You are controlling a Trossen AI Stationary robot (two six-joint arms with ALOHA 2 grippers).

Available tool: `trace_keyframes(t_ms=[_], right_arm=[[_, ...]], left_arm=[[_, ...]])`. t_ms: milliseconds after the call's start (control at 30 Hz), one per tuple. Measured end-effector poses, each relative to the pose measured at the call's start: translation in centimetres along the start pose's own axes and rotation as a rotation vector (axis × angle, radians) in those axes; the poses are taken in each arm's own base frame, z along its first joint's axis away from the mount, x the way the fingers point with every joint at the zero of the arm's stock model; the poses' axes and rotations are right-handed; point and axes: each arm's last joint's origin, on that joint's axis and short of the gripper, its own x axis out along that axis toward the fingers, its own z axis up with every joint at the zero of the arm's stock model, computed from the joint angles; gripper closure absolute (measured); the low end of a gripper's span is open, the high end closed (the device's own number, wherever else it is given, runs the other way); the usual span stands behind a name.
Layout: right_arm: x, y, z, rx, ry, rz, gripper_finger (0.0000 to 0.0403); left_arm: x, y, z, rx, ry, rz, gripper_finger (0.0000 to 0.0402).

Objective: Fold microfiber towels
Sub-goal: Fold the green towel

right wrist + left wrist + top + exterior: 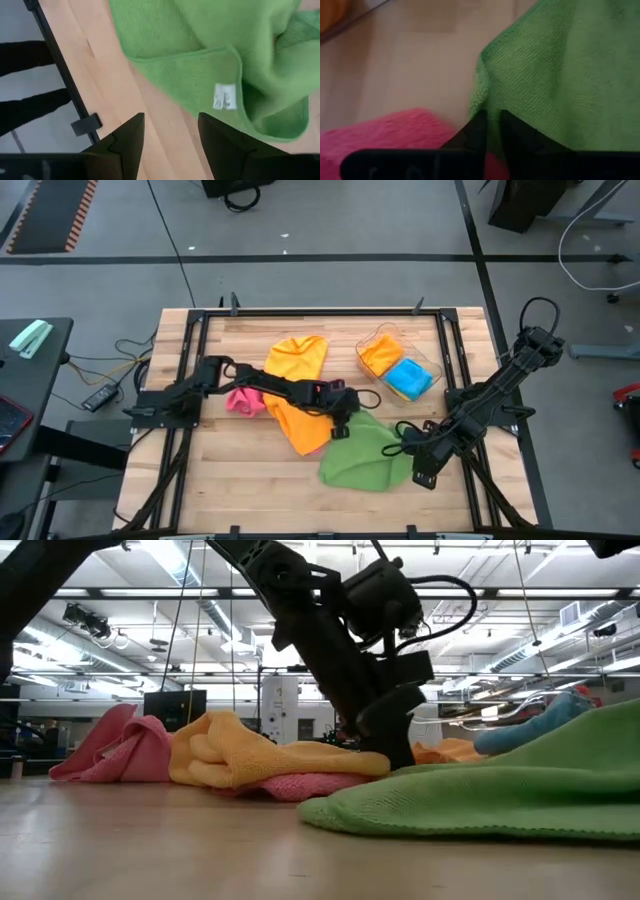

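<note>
Left hand (343, 423) reaches to table centre, fingers nearly closed; right hand (424, 471), fingers parted, hovers right of centre.

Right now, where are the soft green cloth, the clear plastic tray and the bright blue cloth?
Soft green microfiber towel (367, 457): high view, its middle.
Clear plastic tray (384, 332): high view, far rim.
Bright blue microfiber towel (409, 379): high view, its middle.

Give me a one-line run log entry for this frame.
left pincer: closing on green towel corner | right pincer: open, beside green towel edge | fold: not yet done

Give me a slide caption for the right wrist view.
Right gripper open above bare wood, beside the green towel's white-tagged corner.
</note>
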Motion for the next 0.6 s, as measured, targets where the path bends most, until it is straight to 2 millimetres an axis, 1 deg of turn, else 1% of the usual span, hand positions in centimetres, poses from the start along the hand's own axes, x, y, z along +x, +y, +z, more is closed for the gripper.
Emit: trace_keyframes(t_ms=[167,267,367,467,567,600], right_arm=[[0.0,0.0,0.1,-0.018,-0.023,-0.006,0.0209],[0.0,0.1,0.0,-0.075,-0.128,-0.052,0.0209],[0.1,-0.1,0.2,-0.133,-0.244,-0.111,0.0209],[1.1,-0.9,0.5,-0.150,-0.271,-0.133,0.0209],[3.0,-1.5,0.7,-0.163,-0.310,-0.080,0.0209],[3.6,-1.7,0.7,-0.164,-0.329,-0.048,0.0209]], left_arm=[[-0.1,2.2,-0.9,-0.021,0.114,0.061,0.0358],[-0.2,3.5,-1.7,-0.033,0.206,0.078,0.0367],[-0.5,4.2,-2.4,-0.017,0.297,0.077,0.0376],[-1.4,4.5,-2.9,0.023,0.377,0.057,0.0385],[-2.8,4.5,-2.9,0.060,0.407,0.038,0.0391],[-3.4,4.6,-2.5,0.068,0.390,0.035,0.0391]])
